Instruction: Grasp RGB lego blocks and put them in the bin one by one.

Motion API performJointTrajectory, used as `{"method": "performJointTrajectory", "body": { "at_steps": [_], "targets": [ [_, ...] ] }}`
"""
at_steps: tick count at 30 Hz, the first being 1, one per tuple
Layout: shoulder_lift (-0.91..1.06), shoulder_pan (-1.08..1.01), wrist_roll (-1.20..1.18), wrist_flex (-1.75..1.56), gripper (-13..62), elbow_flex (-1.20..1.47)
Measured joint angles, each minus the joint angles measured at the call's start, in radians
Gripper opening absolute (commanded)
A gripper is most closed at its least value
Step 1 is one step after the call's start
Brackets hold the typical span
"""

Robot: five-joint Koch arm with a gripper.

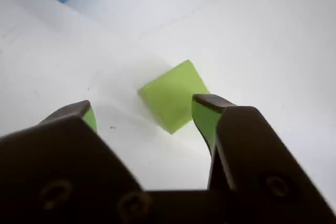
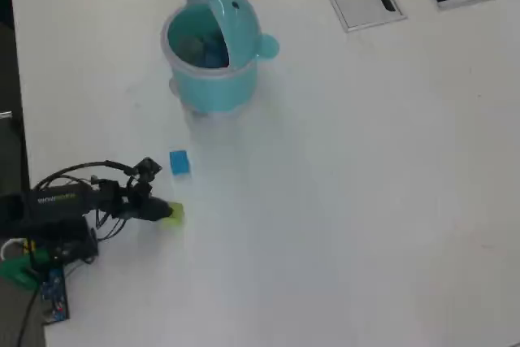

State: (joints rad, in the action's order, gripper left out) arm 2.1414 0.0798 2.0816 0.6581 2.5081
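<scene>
Gripper (image 1: 142, 109) spread (low) over yellow-green block (image 1: 173, 95).

Bright, even light washes out the white counter (image 2: 366, 201); shadows are faint. The wrist view is soft, its dark claw (image 1: 142, 114) blurred at the bottom.

Yellow-green block (image 1: 173, 95), blue block (image 2: 179, 162), light-teal bin (image 2: 213, 79), white table (image 2: 366, 201), black end effector (image 1: 144, 114)

The yellow-green block (image 1: 173, 95) lies flat on the white table, the blue block (image 2: 179, 162) sits near it toward the bin (image 2: 213, 79), a round light-teal container standing upright, lid tipped open.
</scene>
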Motion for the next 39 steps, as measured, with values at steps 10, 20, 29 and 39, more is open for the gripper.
{"method": "performJointTrajectory", "body": {
  "at_steps": [10,20,29,39],
  "targets": [
    [-0.029,-0.014,0.028,-0.028,33.5,0.006],
    [-0.138,-0.054,0.071,-0.081,33.5,-0.044],
    [-0.210,-0.092,0.094,-0.103,33.5,-0.077],
    [-0.245,-0.117,0.072,-0.152,31.3,-0.066]
  ]
}}
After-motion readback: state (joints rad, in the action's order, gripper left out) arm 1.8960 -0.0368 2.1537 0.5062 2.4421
